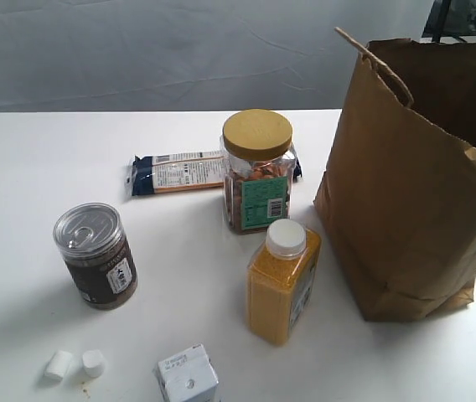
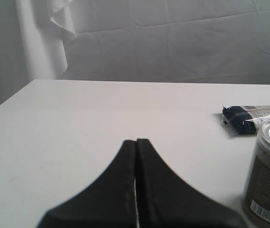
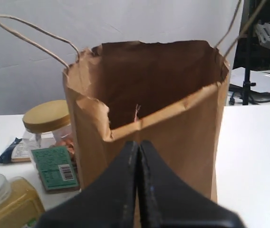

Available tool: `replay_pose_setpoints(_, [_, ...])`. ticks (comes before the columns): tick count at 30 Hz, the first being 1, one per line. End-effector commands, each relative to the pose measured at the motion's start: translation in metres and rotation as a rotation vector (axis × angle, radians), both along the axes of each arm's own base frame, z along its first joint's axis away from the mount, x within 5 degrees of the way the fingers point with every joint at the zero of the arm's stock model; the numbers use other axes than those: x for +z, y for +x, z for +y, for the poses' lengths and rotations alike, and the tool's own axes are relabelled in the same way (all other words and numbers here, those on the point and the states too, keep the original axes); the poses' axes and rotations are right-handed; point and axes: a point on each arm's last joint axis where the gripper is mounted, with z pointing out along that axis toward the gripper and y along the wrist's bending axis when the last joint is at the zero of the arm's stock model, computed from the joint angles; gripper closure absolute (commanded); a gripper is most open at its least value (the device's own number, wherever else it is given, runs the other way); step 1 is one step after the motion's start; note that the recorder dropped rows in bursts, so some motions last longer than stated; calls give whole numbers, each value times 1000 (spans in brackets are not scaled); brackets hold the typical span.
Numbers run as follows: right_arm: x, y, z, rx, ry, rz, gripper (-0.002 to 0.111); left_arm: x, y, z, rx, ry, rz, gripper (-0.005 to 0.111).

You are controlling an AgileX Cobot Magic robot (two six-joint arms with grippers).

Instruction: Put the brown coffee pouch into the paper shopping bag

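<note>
The paper shopping bag point(image 1: 406, 184) stands upright at the right of the table, mouth open, twisted handles up. No brown coffee pouch shows in any view. In the right wrist view the bag point(image 3: 182, 118) rises just beyond my right gripper point(image 3: 139, 142), whose jaws are shut with nothing between them. My left gripper point(image 2: 136, 141) is also shut and empty, well above bare white table. Neither gripper appears in the exterior view. What lies deep inside the bag is hidden.
A yellow-lidded jar point(image 1: 257, 172) stands left of the bag, a dark blue snack packet point(image 1: 179, 172) behind it. A yellow bottle point(image 1: 281, 280), a dark ring-pull can point(image 1: 95, 255), two white marshmallows point(image 1: 75, 364) and a small white carton point(image 1: 188, 378) sit nearer the front.
</note>
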Motion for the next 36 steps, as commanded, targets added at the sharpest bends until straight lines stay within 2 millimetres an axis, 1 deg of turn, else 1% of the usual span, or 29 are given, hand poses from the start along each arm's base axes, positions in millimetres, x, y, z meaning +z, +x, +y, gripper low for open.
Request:
replay_pose_setpoints(1, [-25, 2, -2, -41, 16, -16, 108, -1, 0, 0, 4, 1, -3, 107])
replay_pose_setpoints(5, [-44, 0, -7, -91, 14, -36, 108, -1, 0, 0, 4, 1, -3, 107])
replay_pose_setpoints(7, [-42, -2, -10, -118, 16, -68, 108, -1, 0, 0, 4, 1, -3, 107])
replay_pose_setpoints(8, [-44, -4, -12, -131, -5, -64, 108, -1, 0, 0, 4, 1, -3, 107])
replay_pose_setpoints(13, [-41, -16, -19, -169, -79, -172, 108, -1, 0, 0, 4, 1, -3, 107])
replay_pose_setpoints(15, [-46, -16, -20, -186, -78, -123, 108, -1, 0, 0, 4, 1, -3, 107])
replay_pose_setpoints(25, [-45, -16, -20, -178, -104, -142, 108, -1, 0, 0, 4, 1, -4, 107])
replay_pose_setpoints(31, [-47, -16, -19, -170, -61, -106, 108, -1, 0, 0, 4, 1, -4, 107])
replay_pose_setpoints(36, [-47, -16, -19, -171, -60, -104, 108, -1, 0, 0, 4, 1, -4, 107])
